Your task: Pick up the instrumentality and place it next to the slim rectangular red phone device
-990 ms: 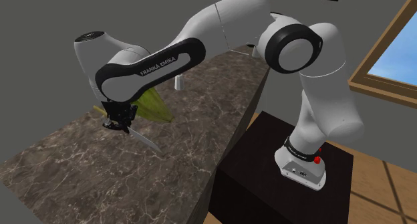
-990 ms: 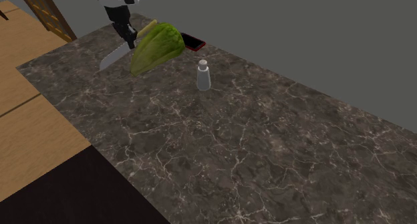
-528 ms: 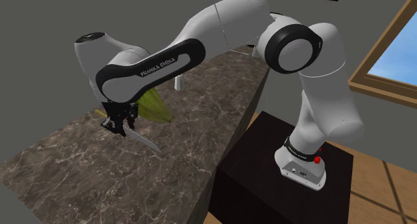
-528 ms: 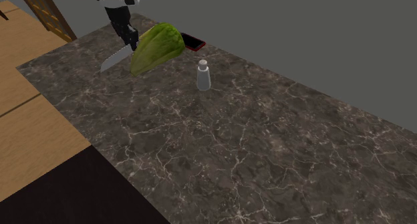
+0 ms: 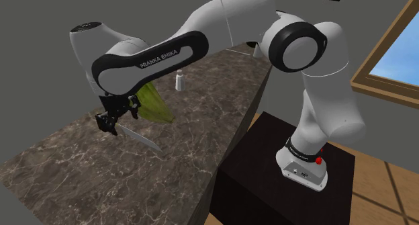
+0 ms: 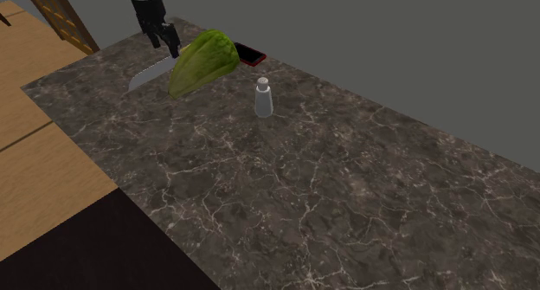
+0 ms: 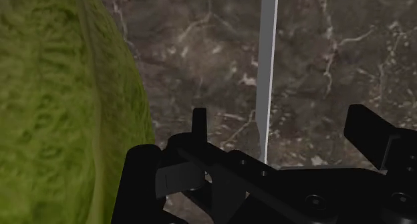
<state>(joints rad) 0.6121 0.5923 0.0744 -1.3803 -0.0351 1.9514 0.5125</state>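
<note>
We see the knife (image 6: 149, 74) standing on its edge on the marble table (image 6: 346, 184), against a lettuce (image 6: 203, 61). The lettuce probably blocks a closer spot (the red phone (image 6: 251, 53) sits just behind it). Above, the end effector (image 7: 281, 119) hovers with fingers spread, gripping nothing.

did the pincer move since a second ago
Yes. The pincer has shifted toward the shoulder view's left, farther from the lettuce, while the knife has stayed where it was.
</note>
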